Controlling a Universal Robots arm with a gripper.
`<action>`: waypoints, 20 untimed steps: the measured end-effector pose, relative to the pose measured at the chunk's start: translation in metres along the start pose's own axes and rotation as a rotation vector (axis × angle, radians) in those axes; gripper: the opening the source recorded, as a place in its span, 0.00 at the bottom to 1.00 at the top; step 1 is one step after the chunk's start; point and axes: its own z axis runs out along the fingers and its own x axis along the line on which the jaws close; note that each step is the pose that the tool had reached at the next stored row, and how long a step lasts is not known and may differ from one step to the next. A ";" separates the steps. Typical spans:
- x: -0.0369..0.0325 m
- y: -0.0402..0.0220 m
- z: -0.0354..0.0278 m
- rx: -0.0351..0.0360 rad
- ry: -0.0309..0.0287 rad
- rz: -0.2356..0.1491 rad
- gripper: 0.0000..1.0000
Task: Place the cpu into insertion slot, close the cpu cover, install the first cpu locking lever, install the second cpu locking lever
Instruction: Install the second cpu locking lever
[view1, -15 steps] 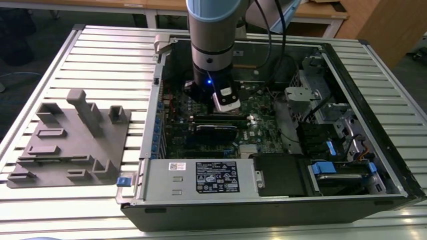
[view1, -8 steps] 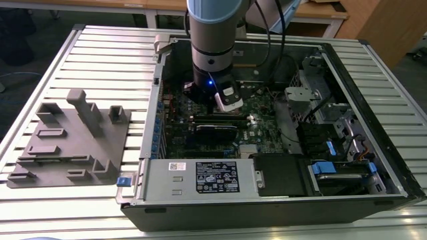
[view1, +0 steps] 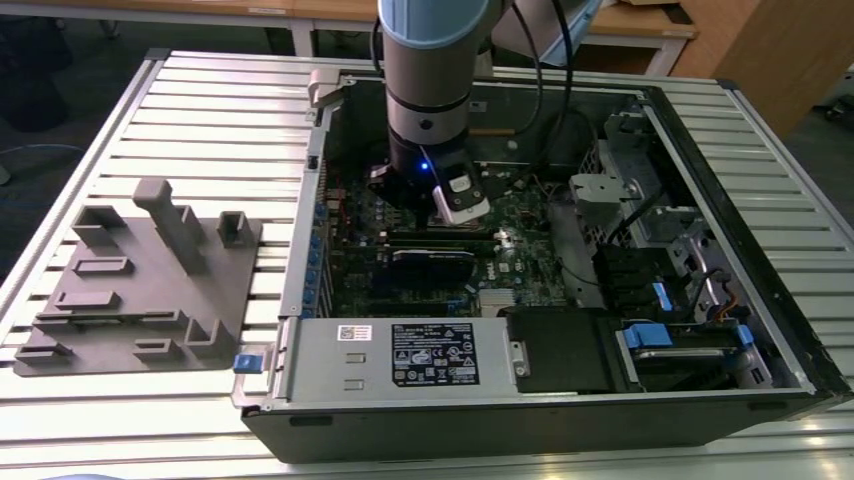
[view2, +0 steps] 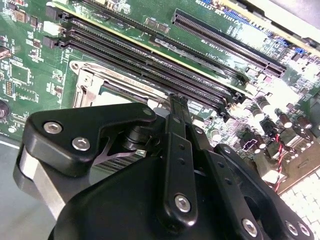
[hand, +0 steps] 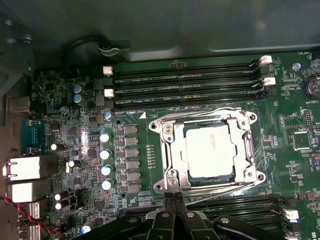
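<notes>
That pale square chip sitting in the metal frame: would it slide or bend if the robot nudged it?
The cpu looks like a flat, rigid plate, so it probably would not bend. It lies inside the cpu cover, whose frame surrounds it, so sliding seems unlikely. Its smooth metal top may be slippery to pinch.

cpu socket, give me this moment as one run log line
cpu: seated in insertion slot | cpu cover: closed over it | gripper: shut, empty, at socket edge
</notes>
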 end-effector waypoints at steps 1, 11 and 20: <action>0.0000 0.0000 0.0000 0.0000 0.0000 0.000 0.11; 0.0007 -0.0018 0.0065 0.0000 0.0001 -0.001 0.11; 0.0020 -0.0024 0.0079 -0.0289 0.0032 0.001 0.11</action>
